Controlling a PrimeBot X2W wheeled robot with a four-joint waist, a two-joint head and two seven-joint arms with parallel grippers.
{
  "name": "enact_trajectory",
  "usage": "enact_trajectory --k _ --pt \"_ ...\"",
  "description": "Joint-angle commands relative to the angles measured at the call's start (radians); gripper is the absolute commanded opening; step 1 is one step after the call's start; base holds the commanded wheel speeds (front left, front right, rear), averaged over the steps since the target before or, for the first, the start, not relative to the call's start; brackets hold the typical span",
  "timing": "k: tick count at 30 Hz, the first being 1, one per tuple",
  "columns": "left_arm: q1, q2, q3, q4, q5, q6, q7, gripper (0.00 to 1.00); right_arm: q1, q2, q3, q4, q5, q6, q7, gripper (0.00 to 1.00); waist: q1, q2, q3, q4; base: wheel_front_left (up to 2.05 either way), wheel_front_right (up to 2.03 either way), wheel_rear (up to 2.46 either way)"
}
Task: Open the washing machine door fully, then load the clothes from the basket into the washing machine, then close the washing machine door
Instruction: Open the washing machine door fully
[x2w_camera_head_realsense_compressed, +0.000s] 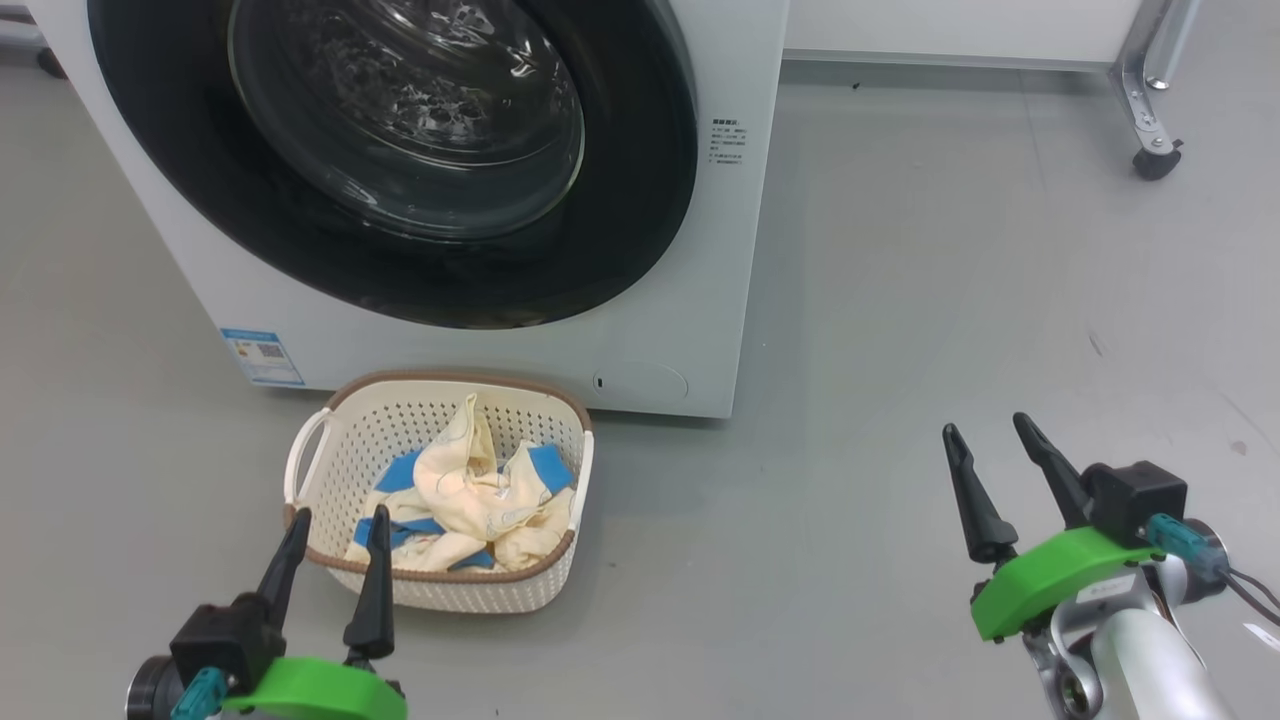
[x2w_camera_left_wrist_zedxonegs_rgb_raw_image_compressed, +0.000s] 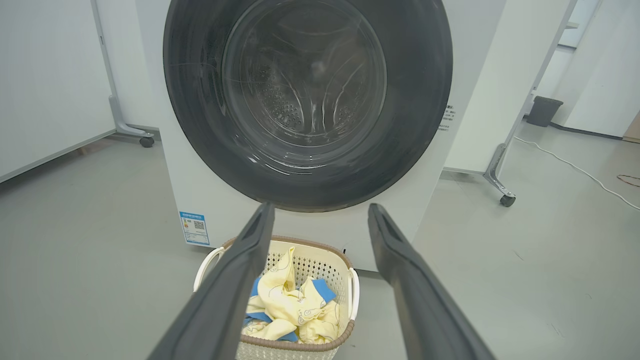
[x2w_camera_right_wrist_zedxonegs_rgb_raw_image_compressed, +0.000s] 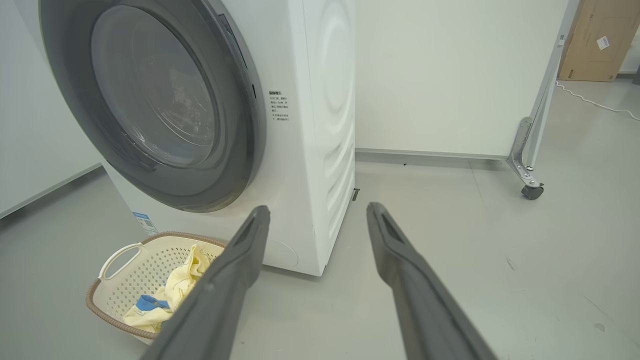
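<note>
The white washing machine (x2w_camera_head_realsense_compressed: 690, 300) stands ahead with its round black-rimmed door (x2w_camera_head_realsense_compressed: 400, 160) flat against its front. Through the glass I see the steel drum. On the floor just before it sits the cream basket (x2w_camera_head_realsense_compressed: 540, 590), holding the pale yellow clothes (x2w_camera_head_realsense_compressed: 470, 500) with blue patches. My left gripper (x2w_camera_head_realsense_compressed: 338, 520) hangs open at the basket's near left corner, nothing between its fingers. My right gripper (x2w_camera_head_realsense_compressed: 985, 430) is open over bare floor well to the basket's right. The basket (x2w_camera_left_wrist_zedxonegs_rgb_raw_image_compressed: 345, 285), clothes (x2w_camera_left_wrist_zedxonegs_rgb_raw_image_compressed: 290, 305) and door (x2w_camera_left_wrist_zedxonegs_rgb_raw_image_compressed: 307, 100) also show in the left wrist view.
Grey floor spreads to the right of the machine. A wheeled frame leg (x2w_camera_head_realsense_compressed: 1150, 110) stands at the far right, in front of a white panel. In the right wrist view a white cable (x2w_camera_right_wrist_zedxonegs_rgb_raw_image_compressed: 595, 102) runs along the floor and a cardboard box (x2w_camera_right_wrist_zedxonegs_rgb_raw_image_compressed: 592, 45) leans beyond it.
</note>
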Motion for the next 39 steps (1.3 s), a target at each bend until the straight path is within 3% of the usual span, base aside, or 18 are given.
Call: enact_trajectory --k 1,9,10,15,20,24,26,31,35,39 --pt "-0.04 0.007 0.037 -0.032 0.005 0.0 -0.014 1.0 -0.05 -0.006 0.022 -0.036 0.006 -0.003 -0.011 1.0 0.0 0.0 0.001 0.0 0.0 0.0 0.0" --pt "-0.041 0.008 0.036 -0.035 0.003 0.0 -0.014 1.0 -0.05 -0.006 0.025 -0.041 0.015 -0.003 -0.011 1.0 0.0 0.0 0.009 0.001 0.0 0.0 0.0" --pt "-0.043 0.009 0.034 -0.035 0.002 0.0 -0.014 1.0 -0.052 -0.006 0.029 -0.04 0.026 -0.003 -0.011 0.0 0.0 0.0 0.011 0.001 0.0 0.0 0.0" --pt "-0.046 0.011 0.032 -0.036 -0.001 0.0 -0.014 1.0 -0.055 -0.006 0.038 -0.053 0.087 -0.003 -0.011 0.0 0.0 0.0 0.016 0.004 0.0 0.0 0.0" --pt "-0.049 0.011 0.029 -0.037 -0.003 0.0 -0.014 1.0 -0.057 -0.006 0.048 -0.047 0.218 -0.003 -0.011 0.0 0.0 0.0 0.022 0.007 0.0 0.0 0.0" --pt "-0.055 0.013 0.026 -0.039 -0.006 0.0 -0.014 1.0 -0.067 -0.006 0.052 -0.021 0.414 -0.003 -0.011 0.0 0.0 0.0 0.033 0.012 0.0 0.0 0.0" --pt "-0.063 0.016 0.022 -0.041 -0.01 0.0 -0.014 1.0 -0.09 -0.006 0.091 -0.005 0.661 -0.003 -0.011 0.0 0.0 0.0 0.052 0.019 0.0 0.0 0.0" --pt "-0.083 0.018 0.012 -0.05 -0.016 0.0 -0.014 1.0 -0.141 -0.006 0.129 -0.003 0.935 -0.003 -0.011 0.0 0.0 0.0 0.094 0.031 0.0 0.0 0.0" --pt "-0.102 0.019 -0.005 -0.055 -0.022 0.0 -0.014 1.0 -0.2 -0.006 0.133 0.002 1.082 -0.003 -0.001 0.0 0.0 0.0 0.126 0.045 0.0 0.0 0.0" --pt "-0.119 0.021 -0.019 -0.057 -0.029 0.0 -0.014 1.0 -0.272 -0.007 0.099 0.019 1.124 -0.003 0.046 0.0 0.0 0.0 0.157 0.058 0.0 0.0 0.0"
